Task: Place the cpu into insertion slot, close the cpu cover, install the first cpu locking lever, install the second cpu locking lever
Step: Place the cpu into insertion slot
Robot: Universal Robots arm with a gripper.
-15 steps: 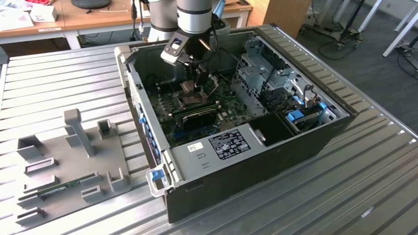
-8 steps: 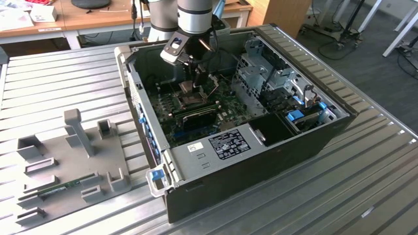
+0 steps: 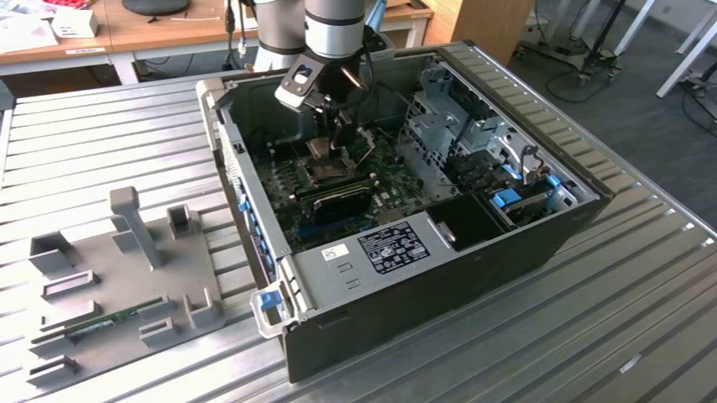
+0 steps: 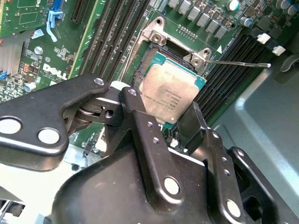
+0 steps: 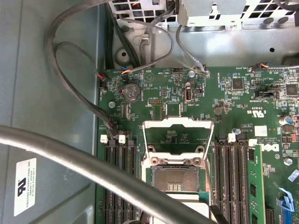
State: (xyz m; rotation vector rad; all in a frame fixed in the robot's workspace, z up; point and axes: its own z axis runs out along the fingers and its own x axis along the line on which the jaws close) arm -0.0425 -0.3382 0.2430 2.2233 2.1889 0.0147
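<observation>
Silver-topped cpu (image 4: 170, 88) was pinched in the jaws above the insertion slot (image 5: 175, 179), unseated; cpu cover (image 5: 177, 122) stood open (locking lever (image 4: 238, 64) loose too).

Fine etched print covers the cpu (image 4: 170, 91) gripped by the pincer (image 4: 163, 116); a white logo (image 4: 56, 70) marks the motherboard (image 4: 28, 18) beside it.
</observation>
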